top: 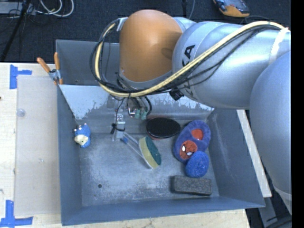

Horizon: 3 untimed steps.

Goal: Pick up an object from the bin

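The clear-handled brush (131,143) lies mid-bin (109,179), slanting down to a yellow-green sponge (151,152); whether its end touches the sponge or goes under it is unclear. The claw (116,127) hangs just beside the brush's upper end, its top hidden under the arm's orange cover (145,44); wide or narrow, I cannot tell. To the right lie a black disc (163,127), a blue plush with a red face (192,141), a blue ball (196,164) and a grey block (191,185). Well apart at the left is a small blue-and-white figure (82,136).

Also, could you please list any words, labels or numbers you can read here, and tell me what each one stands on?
"KA": black letters on the silver arm, beside its orange cover; no further letters can be made out.
Blue slipper: a red spider-mask picture, no lettering.
Nothing else in the bin carries readable text.
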Available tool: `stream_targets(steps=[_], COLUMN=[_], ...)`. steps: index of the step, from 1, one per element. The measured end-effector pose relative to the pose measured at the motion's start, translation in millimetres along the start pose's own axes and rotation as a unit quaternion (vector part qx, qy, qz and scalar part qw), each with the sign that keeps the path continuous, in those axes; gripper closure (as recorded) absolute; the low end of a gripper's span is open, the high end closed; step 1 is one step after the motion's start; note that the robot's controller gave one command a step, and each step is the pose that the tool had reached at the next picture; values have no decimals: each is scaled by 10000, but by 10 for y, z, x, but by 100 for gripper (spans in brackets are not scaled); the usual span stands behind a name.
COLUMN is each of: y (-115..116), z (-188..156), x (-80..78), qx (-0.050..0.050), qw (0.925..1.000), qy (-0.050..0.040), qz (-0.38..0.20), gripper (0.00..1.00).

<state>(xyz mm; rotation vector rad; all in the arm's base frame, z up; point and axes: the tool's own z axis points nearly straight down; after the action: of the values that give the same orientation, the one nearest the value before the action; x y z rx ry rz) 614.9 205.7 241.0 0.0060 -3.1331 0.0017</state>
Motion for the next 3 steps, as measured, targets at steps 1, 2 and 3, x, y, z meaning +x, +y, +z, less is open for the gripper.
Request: stream_targets(steps=[1, 2, 3], y=[-12, -226, -641], z=[-53, 614, 837], x=[-14, -15, 168], qx=[-6, -10, 0], qw=[10000, 10000, 9996], qy=[-39, -41, -6], qz=[20, 60, 298], gripper=[0, 0, 0])
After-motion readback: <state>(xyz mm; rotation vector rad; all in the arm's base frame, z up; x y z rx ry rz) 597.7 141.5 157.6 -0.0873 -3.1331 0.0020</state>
